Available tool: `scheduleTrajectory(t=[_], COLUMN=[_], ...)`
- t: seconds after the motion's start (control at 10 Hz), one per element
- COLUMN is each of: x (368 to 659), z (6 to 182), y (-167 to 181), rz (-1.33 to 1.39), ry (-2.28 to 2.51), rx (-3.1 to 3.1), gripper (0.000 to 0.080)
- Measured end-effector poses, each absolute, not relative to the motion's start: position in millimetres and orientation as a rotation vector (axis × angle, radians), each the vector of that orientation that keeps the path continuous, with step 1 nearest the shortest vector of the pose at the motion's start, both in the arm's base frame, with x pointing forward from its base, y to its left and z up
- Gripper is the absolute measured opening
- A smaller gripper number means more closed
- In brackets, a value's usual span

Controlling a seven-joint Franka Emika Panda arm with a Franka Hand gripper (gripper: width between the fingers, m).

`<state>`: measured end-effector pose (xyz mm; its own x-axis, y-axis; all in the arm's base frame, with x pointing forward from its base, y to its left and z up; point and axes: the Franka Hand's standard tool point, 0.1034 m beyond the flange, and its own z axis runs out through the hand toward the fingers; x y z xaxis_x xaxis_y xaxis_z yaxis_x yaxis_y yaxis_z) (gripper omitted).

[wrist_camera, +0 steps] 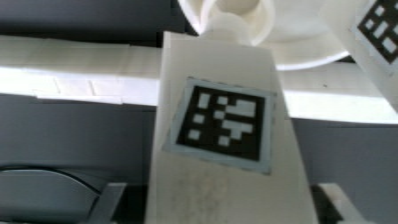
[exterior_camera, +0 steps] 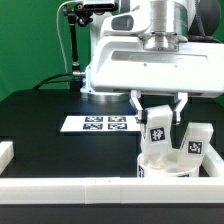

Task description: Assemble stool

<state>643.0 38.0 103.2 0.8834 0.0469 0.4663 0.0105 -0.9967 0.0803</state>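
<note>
The arm [exterior_camera: 150, 60] fills the upper right of the exterior view: a broad, boxy white shell with rounded edges under a grey cylindrical joint. Below it the gripper [exterior_camera: 159, 110] has two thin white fingers with dark tips [exterior_camera: 137, 101], seen as grey blurred bars in the wrist view

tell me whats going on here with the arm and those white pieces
A single robot arm is putting a stool together. Its tool grips a short white plastic leg with a black-and-white tag, held upright over the round white seat disc near the front border bar. A second tagged leg already stands on the disc beside it. The flat white marker board lies on the black table behind, untouched.
</note>
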Motion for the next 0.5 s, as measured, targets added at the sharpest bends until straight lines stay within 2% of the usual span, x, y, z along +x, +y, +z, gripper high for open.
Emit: scheduleTrajectory(t=[0.5], x=[645.0], z=[101.2], y=[42.9], rz=[0.770], ry=[0.060], rx=[2.966], gripper=[0.0327])
